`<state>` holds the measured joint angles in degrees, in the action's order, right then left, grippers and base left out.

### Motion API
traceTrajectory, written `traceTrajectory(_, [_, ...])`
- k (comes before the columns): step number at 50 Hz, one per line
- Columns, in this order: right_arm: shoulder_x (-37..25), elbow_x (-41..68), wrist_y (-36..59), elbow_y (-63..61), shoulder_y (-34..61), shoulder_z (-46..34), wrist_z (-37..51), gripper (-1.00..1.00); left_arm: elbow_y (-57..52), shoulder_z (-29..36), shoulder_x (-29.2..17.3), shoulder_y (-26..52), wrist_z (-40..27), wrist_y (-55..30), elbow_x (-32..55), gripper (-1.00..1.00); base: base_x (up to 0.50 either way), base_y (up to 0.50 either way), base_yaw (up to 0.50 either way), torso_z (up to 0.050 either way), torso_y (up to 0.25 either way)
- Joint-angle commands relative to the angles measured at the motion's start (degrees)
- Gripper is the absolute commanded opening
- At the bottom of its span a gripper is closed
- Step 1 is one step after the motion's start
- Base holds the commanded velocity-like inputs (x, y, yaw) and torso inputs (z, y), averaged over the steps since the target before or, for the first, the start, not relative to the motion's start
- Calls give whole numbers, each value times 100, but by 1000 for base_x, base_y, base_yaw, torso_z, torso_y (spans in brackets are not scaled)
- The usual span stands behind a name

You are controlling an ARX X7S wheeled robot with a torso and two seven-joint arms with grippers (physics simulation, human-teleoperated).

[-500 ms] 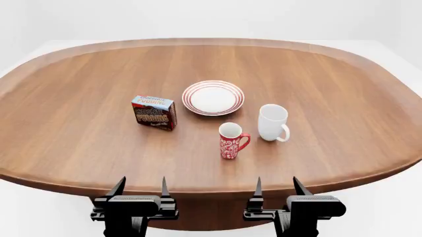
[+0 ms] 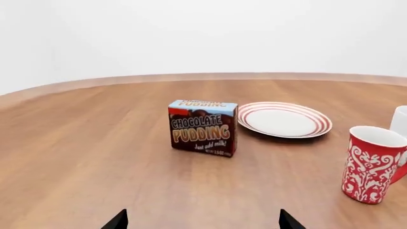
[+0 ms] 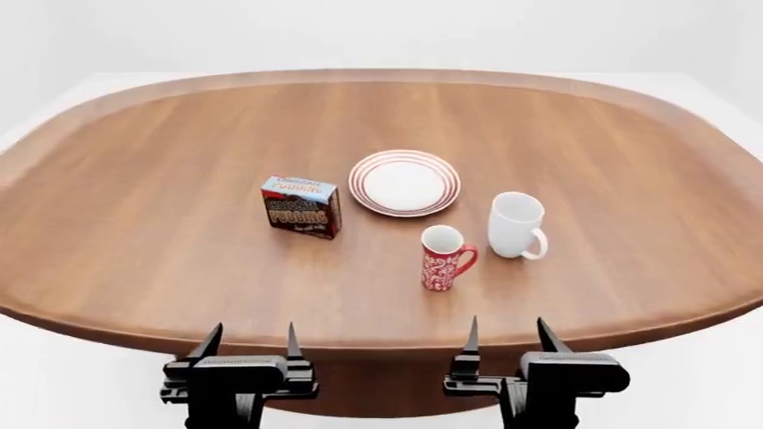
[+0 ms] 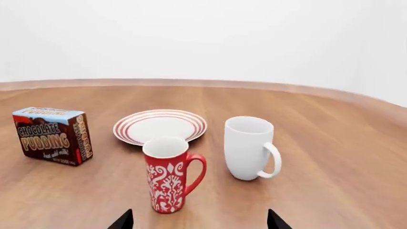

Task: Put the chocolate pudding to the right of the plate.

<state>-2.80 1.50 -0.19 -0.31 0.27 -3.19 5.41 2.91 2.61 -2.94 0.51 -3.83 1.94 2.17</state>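
Note:
The chocolate pudding carton (image 3: 302, 207) stands upright on the wooden table, just left of the red-ringed white plate (image 3: 405, 183). It also shows in the left wrist view (image 2: 203, 127) and the right wrist view (image 4: 53, 135), as does the plate (image 2: 284, 119) (image 4: 160, 126). My left gripper (image 3: 252, 341) is open and empty at the table's near edge, well short of the carton. My right gripper (image 3: 513, 335) is open and empty at the near edge, in front of the mugs. Only the fingertips (image 2: 117, 220) (image 4: 124, 220) show in the wrist views.
A red patterned mug (image 3: 445, 257) stands in front of the plate, and a plain white mug (image 3: 516, 225) stands right of the plate, in front of it. Both show in the right wrist view (image 4: 167, 174) (image 4: 249, 148). The table rim (image 3: 357, 338) lies by my grippers.
The head view has shifted: everything on the table sits a little further right and lower in the picture. The grippers stay open at the near edge.

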Motion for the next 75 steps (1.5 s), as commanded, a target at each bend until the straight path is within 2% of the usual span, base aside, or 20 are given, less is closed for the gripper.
traceTrajectory(1, [-113,-77,-115,44,20,-208,223,100,49,76,-131,13,-144,39,99,100,55,500,0,0,0])
traceTrajectory(19, [-221,64,-213,94,15,-338,358,100,46,183,-250,3,-305,62,207,100,54,500,0,0,0])
traceTrajectory(23, [-232,208,6,-29,65,-329,346,100,2,188,-274,78,-359,-116,254,100,56,443,0,0,0])
traceTrajectory(25, [-270,134,328,-273,168,-350,433,100,-250,168,-325,178,-272,-587,459,100,0,0,0,0,0])
traceTrajectory(27, [-409,449,1709,-1200,530,-303,287,100,-1097,132,-470,432,-294,-1613,618,100,0,0,0,0,0])
traceTrajectory(28, [-511,609,2569,-1832,902,-231,272,100,-1734,109,-625,808,-333,-2473,721,100,0,0,0,0,0])
traceTrajectory(31, [-642,1084,4178,-2579,1905,29,230,100,-2640,-2,-872,1684,-385,-3985,954,100,0,0,0,0,0])
traceTrajectory(33, [-692,1071,4133,-2709,2120,76,244,100,-2845,-53,-915,1925,-350,-4326,1090,100,0,0,0,0,0])
traceTrajectory(36, [-790,968,4290,-2838,2361,36,331,100,-2777,4,-951,2128,-398,-4366,1013,100,497,0,0,0,0])
traceTrajectory(41, [-808,1024,4322,-2856,2345,24,307,100,-2662,105,-977,2011,-360,-4099,950,100,500,0,0,0,0])
traceTrajectory(47, [-866,1103,4582,-2977,2465,48,314,100,-2777,55,-1031,2030,-374,-4162,989,100,500,0,0,0,0])
traceTrajectory(75, [-975,1278,4710,-3046,2552,86,328,100,-2683,83,-1126,2087,-440,-4050,992,100,500,0,0,0,1])
